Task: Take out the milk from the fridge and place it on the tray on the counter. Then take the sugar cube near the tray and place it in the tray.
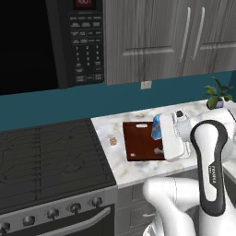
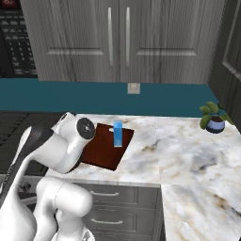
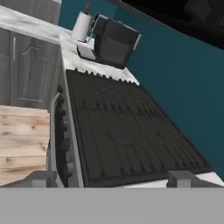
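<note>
Milk (image 2: 117, 133) upright on tray (image 2: 101, 153), far right part, on marbled bench (image 2: 188, 155). Sugar cube (image 1: 113, 141) on bench left of tray, apart. Jaws spread, holding nothing, facing stove top (image 3: 127, 131).

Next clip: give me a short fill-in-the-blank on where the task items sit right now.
1. The milk stands upright on the ____.
2. The sugar cube lies on the counter between the tray and the ____.
3. A potted ____ stands on the counter's far right.
4. The wall behind the counter is painted ____.

Missing words: tray; stove; plant; teal
</note>
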